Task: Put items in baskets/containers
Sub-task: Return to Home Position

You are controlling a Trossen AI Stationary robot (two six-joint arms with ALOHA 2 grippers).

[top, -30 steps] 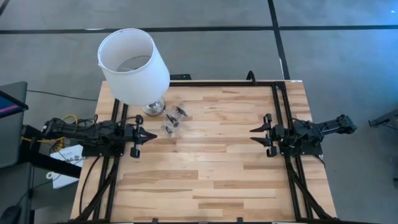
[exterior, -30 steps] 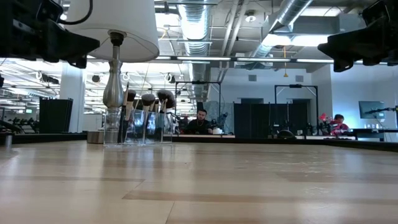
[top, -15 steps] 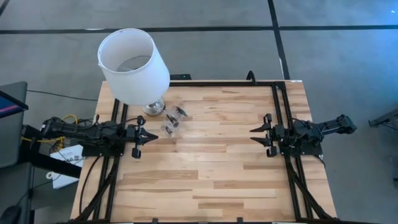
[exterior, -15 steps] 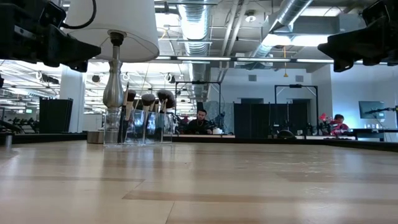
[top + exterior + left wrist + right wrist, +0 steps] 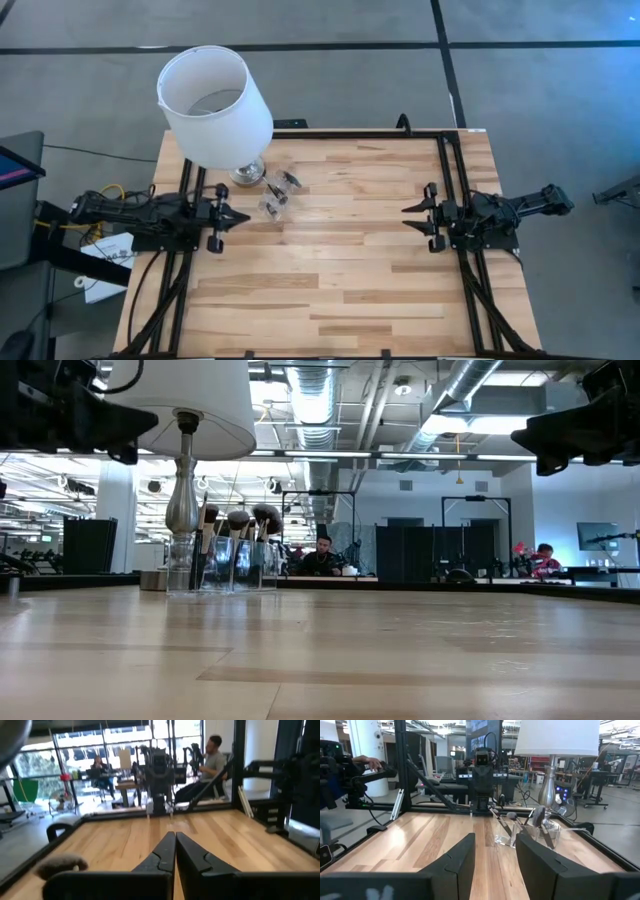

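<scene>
One small clear container with three joined compartments stands on its base on the wood at the far left, beside the lamp's foot. Dark-tipped makeup brushes (image 5: 238,520) stand upright in it, heads up; the right wrist view shows them too (image 5: 539,817). My left gripper (image 5: 246,216) hovers level at the table's left side, just short of the container, fingers shut (image 5: 175,842) on nothing. My right gripper (image 5: 405,217) hovers level at the right side, far from the container, open (image 5: 495,845) and holding nothing.
A lamp with a large white shade (image 5: 215,95) stands on a silver foot (image 5: 247,172) at the far left corner. Black rails (image 5: 448,180) run along the table's sides. Wooden tabletop (image 5: 330,260) stretches between the grippers. People sit in the room behind (image 5: 322,555).
</scene>
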